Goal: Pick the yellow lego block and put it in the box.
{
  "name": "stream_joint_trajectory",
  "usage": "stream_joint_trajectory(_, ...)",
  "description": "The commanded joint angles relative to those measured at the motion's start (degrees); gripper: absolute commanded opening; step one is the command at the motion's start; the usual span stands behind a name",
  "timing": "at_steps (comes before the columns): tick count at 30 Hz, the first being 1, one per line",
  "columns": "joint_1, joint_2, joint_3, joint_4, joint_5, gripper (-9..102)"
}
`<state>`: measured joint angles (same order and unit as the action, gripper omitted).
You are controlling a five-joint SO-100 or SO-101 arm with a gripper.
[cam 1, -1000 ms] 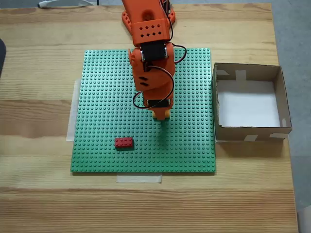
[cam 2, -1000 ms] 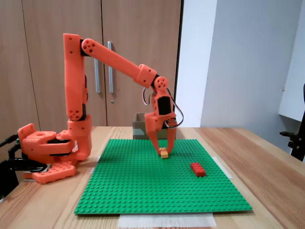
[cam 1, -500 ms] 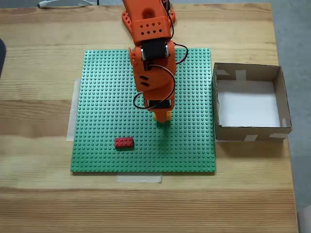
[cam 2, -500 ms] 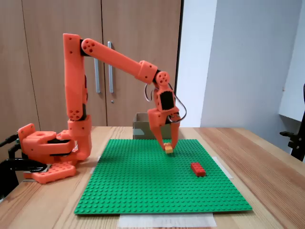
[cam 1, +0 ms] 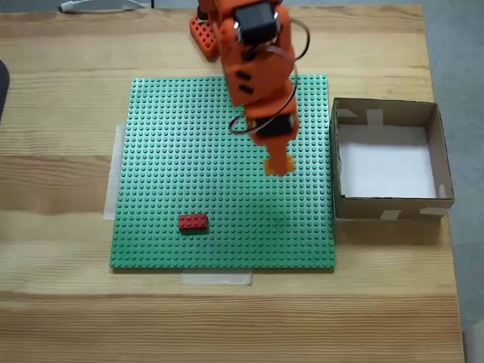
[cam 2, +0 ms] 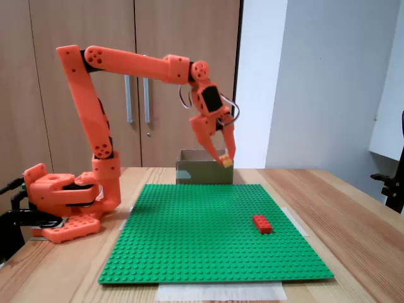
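My orange gripper [cam 2: 225,159] is shut on the yellow lego block [cam 2: 226,162], holding it well above the green baseplate [cam 2: 208,233]. From above, the gripper [cam 1: 280,165] hangs over the baseplate's right part, a short way left of the box [cam 1: 442,162]; the block's yellow-orange edge [cam 1: 270,163] peeks from under the fingers. The box [cam 2: 189,173] is brown cardboard with a white floor and pale tape on its walls. From the side it stands behind the baseplate, and the held block is about level with its rim.
A red lego brick [cam 1: 193,221] sits on the baseplate [cam 1: 174,151] near its front edge, also visible as the red brick [cam 2: 262,223] from the side. The arm's orange base [cam 2: 60,202] stands at the table's far edge. Cupboard doors rise behind the table.
The gripper has lifted the yellow block off the baseplate and swung it toward the box; the upper arm has leaned back. The red brick has not moved.
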<state>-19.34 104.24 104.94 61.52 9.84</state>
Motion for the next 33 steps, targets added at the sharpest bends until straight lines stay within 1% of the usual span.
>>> stream_joint_trajectory(1,-3.96,4.22,-5.45,3.08,1.14,-1)
stream_joint_trajectory(4,-8.17,4.66,-10.46,6.42,3.08,-1)
stream_joint_trajectory(7,-11.78,4.66,-14.41,7.82,4.04,-1)
stream_joint_trajectory(10,-15.21,3.87,-17.58,8.26,4.04,-1)
stream_joint_trajectory(14,-18.90,3.43,-17.05,6.77,2.20,-1)
stream_joint_trajectory(23,-22.06,-2.64,-16.00,5.45,-0.70,-1)
stream_joint_trajectory(33,-24.70,-16.44,-26.98,8.17,-3.34,-1)
